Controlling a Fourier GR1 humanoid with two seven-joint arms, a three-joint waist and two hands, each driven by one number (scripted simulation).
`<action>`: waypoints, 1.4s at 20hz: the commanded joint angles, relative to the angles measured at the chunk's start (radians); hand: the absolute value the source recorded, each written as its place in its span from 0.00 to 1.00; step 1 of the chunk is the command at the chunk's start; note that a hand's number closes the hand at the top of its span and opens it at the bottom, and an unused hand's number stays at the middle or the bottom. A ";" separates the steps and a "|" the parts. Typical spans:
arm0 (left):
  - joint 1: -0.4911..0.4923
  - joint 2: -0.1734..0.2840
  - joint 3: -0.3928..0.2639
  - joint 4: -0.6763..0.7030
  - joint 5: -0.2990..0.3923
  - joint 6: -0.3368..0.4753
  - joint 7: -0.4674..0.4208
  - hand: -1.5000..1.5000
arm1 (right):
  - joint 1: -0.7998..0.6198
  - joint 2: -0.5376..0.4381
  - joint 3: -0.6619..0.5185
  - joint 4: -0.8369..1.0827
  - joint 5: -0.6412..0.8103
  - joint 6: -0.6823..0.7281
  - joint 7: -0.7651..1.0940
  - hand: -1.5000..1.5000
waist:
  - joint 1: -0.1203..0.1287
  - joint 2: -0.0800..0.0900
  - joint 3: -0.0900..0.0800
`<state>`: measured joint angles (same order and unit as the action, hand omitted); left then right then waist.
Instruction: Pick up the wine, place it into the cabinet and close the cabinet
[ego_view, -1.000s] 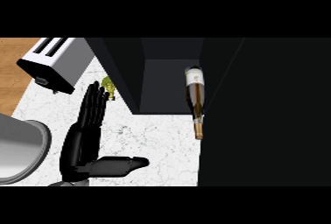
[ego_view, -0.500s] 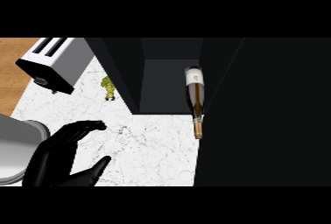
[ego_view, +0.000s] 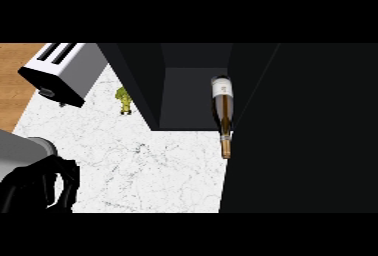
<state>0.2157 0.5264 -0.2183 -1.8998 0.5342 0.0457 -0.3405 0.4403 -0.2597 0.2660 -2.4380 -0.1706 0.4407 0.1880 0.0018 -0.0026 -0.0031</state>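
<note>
The wine bottle (ego_view: 221, 107) lies on its side along the right edge of the open dark cabinet (ego_view: 184, 92). Its white-labelled base points into the cabinet, and its brown neck sticks out over the marble counter (ego_view: 148, 170). A large dark panel (ego_view: 303, 130), probably the cabinet door, fills the right of the view, touching the bottle's right side. My left hand (ego_view: 37, 187) is low in the bottom left corner, far from the bottle, fingers curled and holding nothing. My right hand does not show.
A silver toaster (ego_view: 63, 70) stands at the back left. A small yellow-green item (ego_view: 124, 100) sits beside the cabinet's left wall. A grey rounded object (ego_view: 18, 147) lies at the left edge just above my left hand.
My left hand dropped from upright with straight fingers to the bottom left corner, fingers curling in. The bottle and cabinet have not moved.
</note>
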 joint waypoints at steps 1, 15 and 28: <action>0.025 0.043 0.079 -0.008 0.071 -0.061 0.024 1.00 | 0.020 -0.020 0.066 -0.142 -0.148 0.010 0.122 1.00 | 0.005 0.002 0.002; 0.084 0.034 0.108 -0.035 0.041 -0.140 0.010 1.00 | -0.368 0.144 0.262 -0.037 -0.149 -0.096 0.364 1.00 | 0.020 0.002 0.001; 0.107 0.028 0.198 0.027 0.064 -0.263 0.001 1.00 | -0.985 0.259 0.362 0.341 -0.156 -0.568 0.403 1.00 | 0.018 0.001 0.002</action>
<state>0.2973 0.5636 -0.0315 -1.8592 0.5991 -0.1902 -0.3453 -0.3959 -0.0150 0.5859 -2.2018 -0.3055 0.0199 0.6120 0.0201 -0.0003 -0.0013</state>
